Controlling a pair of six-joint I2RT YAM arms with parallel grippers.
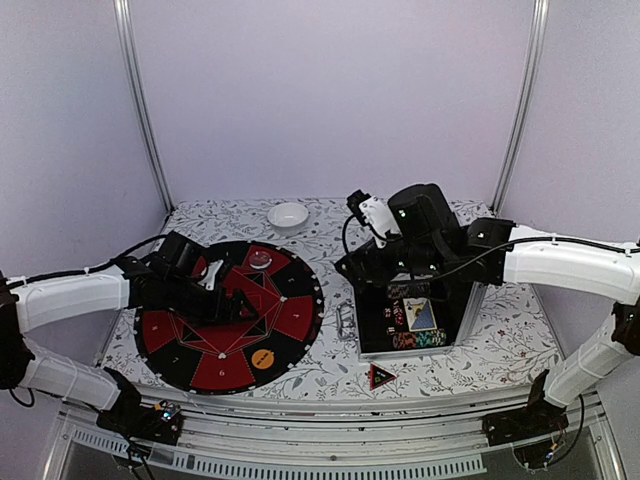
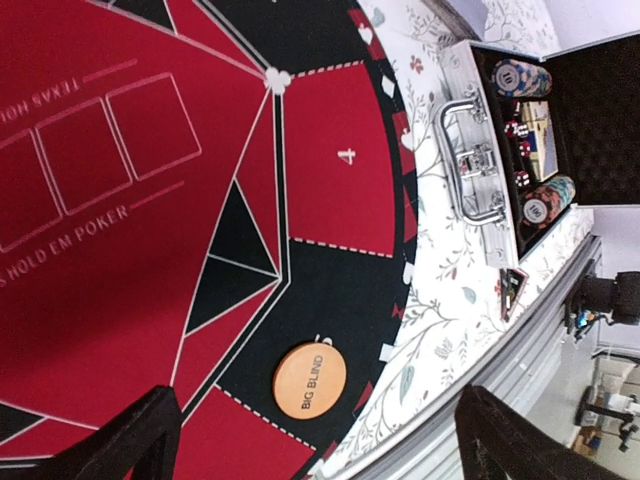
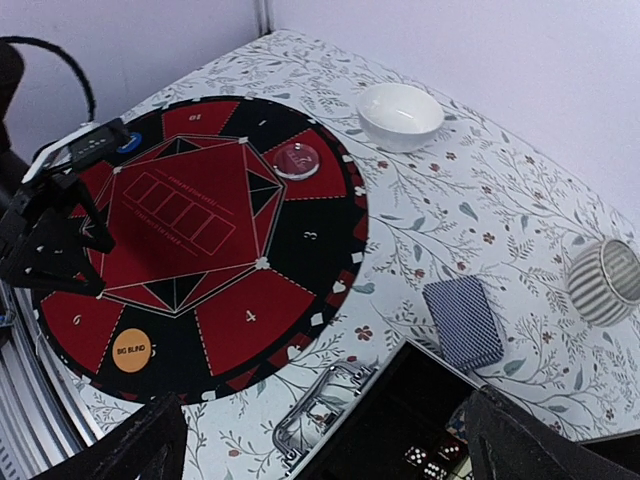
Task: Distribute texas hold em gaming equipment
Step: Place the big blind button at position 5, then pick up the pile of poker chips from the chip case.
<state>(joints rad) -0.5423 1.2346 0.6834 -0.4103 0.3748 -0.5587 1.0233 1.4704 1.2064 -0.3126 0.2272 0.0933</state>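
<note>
We spot card deck (image 3: 462,322) just beside chip case (image 1: 410,351), long axis running toward case. Right gripper (image 3: 330,445) above case, nearer than left gripper (image 2: 320,440). Both sets of fingers spread, empty.

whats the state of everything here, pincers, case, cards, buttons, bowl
left pincer, open, above the mat, holding nothing
right pincer, open, holding nothing
case, lid open, chips inside
big blind button, flat on a black segment of the mat
card deck, face down on the tablecloth beside the case
white bowl, upright, empty
red triangular marker, flat on the tablecloth
</note>
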